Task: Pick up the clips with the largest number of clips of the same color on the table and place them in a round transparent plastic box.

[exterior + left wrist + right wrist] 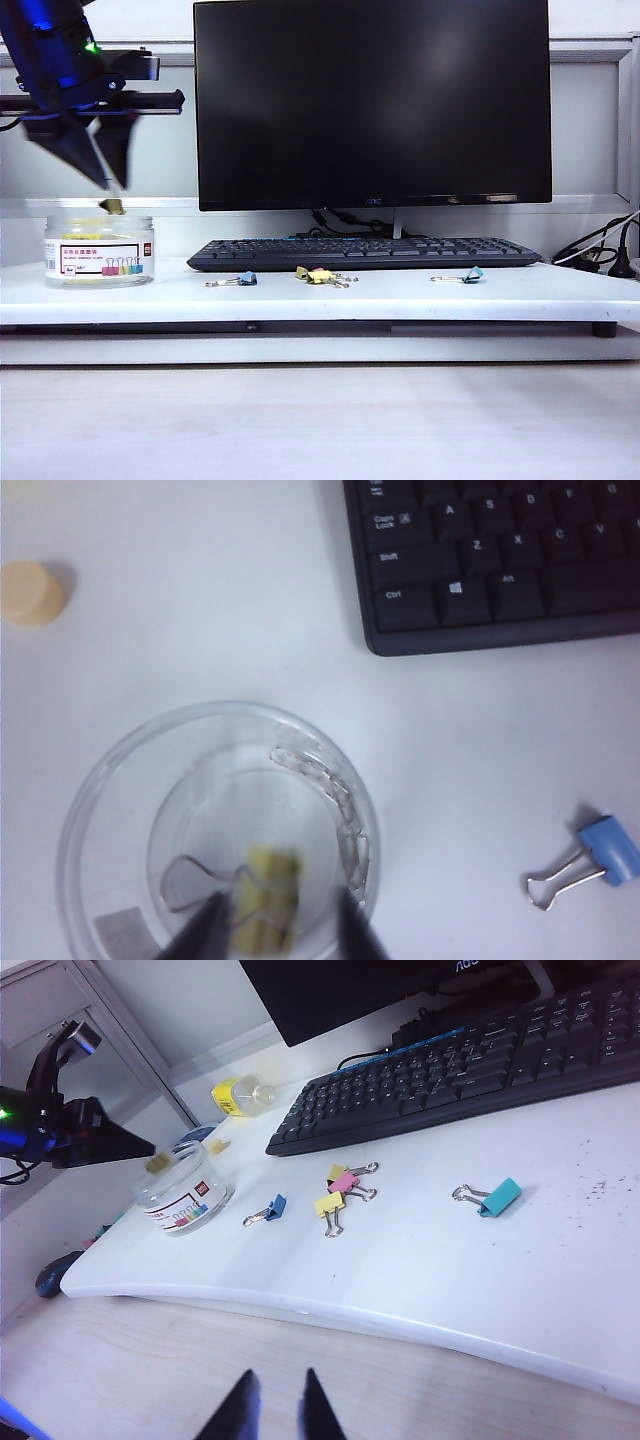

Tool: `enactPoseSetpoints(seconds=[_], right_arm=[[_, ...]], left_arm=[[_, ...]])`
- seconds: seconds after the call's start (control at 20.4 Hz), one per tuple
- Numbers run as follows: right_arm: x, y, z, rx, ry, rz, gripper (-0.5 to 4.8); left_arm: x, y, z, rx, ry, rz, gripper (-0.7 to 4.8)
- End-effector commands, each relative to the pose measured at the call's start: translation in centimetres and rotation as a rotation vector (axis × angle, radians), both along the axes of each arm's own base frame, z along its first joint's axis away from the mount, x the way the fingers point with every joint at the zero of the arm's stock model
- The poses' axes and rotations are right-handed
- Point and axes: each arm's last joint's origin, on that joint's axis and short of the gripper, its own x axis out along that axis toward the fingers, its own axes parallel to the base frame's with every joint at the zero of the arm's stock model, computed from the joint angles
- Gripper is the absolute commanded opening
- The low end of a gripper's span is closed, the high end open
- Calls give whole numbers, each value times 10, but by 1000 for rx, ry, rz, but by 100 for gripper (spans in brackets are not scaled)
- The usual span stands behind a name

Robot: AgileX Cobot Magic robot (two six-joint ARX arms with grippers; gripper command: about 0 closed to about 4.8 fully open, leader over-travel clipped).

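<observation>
From my station, the right gripper is nearest, back off the table edge, fingers apart and empty. On the white table lie a blue clip, yellow clips touching a pink clip, and a teal clip. Farther left, the left gripper hangs over the round clear box, fingers parted, a yellow clip between them; whether it is gripped I cannot tell.

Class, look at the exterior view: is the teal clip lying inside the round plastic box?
No, the teal clip lies on the table, far from the round plastic box.
</observation>
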Motion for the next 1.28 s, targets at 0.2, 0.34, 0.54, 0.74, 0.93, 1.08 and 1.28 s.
enactPoseSetpoints(seconds=[0.2, 0.34, 0.54, 0.74, 0.93, 1.08, 1.28], right_arm=[[-1, 0, 3, 0, -21, 10, 63], [-1, 0, 3, 0, -21, 10, 63], [-1, 0, 3, 0, -22, 10, 63], [-1, 0, 3, 0, -21, 10, 63], [-1, 0, 3, 0, -22, 5, 63], [-1, 0, 3, -1, -22, 2, 63], [-1, 0, 3, -1, -22, 3, 63]], left_arm=[[0, 0, 3, -2, -19, 1, 107], [0, -2, 5, -67, -9, -21, 107], [-2, -18, 11, -142, -44, -104, 108], [-7, -37, 22, -179, -81, -175, 108], [-16, -70, 17, -240, -69, -247, 110], [-19, -99, 6, -329, -51, -209, 112], [-28, -135, -17, -311, -76, -66, 116]])
